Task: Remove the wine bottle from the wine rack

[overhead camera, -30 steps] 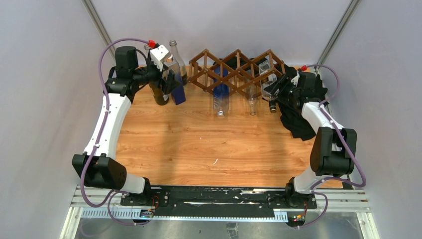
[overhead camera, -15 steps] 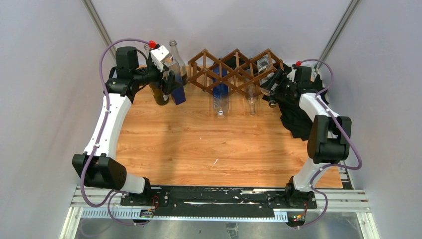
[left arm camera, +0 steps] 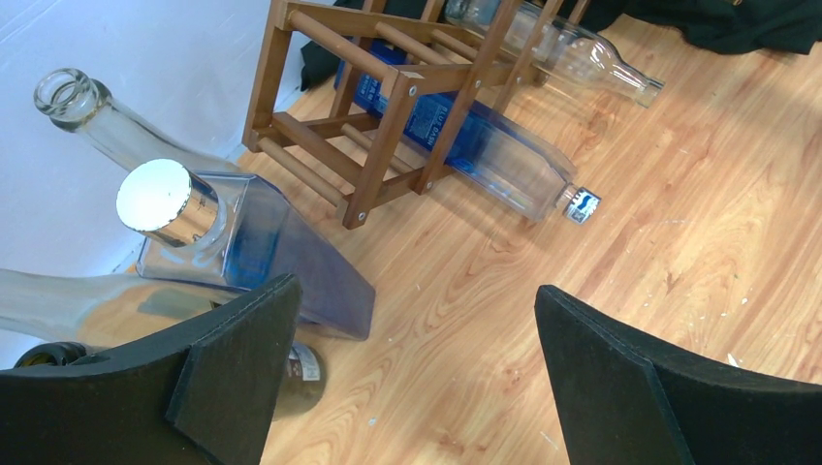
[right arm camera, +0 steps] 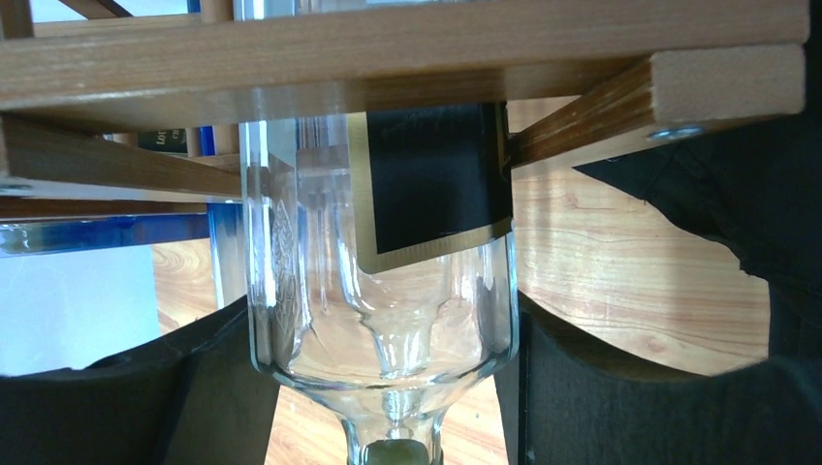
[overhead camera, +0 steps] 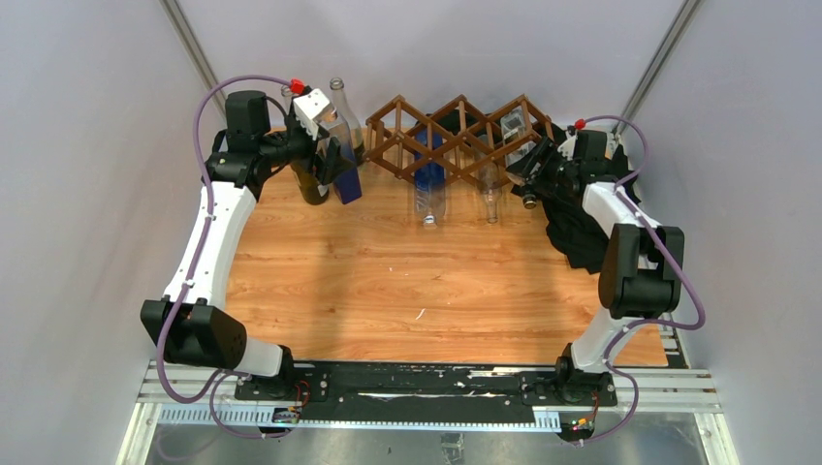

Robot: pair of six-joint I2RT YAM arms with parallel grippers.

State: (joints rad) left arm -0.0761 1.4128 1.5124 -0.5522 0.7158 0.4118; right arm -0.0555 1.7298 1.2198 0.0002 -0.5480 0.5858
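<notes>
The dark brown wine rack point(overhead camera: 456, 136) stands at the back of the table; it also shows in the left wrist view point(left arm camera: 388, 107) and as slats in the right wrist view point(right arm camera: 388, 48). A clear wine bottle with a black, gold-edged label point(right arm camera: 388, 291) lies in its right cell, neck pointing forward point(overhead camera: 528, 189). My right gripper point(overhead camera: 531, 174) point(right arm camera: 378, 387) is at the bottle's shoulder, one finger against each side. My left gripper point(overhead camera: 334, 160) point(left arm camera: 417, 378) is open and empty above the wood, left of the rack.
A blue bottle point(overhead camera: 429, 179) point(left arm camera: 475, 145) and a clear bottle point(overhead camera: 492, 194) point(left arm camera: 582, 58) lie in other cells. Left of the rack stand a blue square bottle point(left arm camera: 281, 252), a tall clear bottle point(overhead camera: 341, 111) and a dark bottle point(overhead camera: 310, 184). A black cloth point(overhead camera: 582, 232) lies right.
My right arm has moved only slightly, its gripper still at the clear bottle in the right cell. The left arm has not moved.
</notes>
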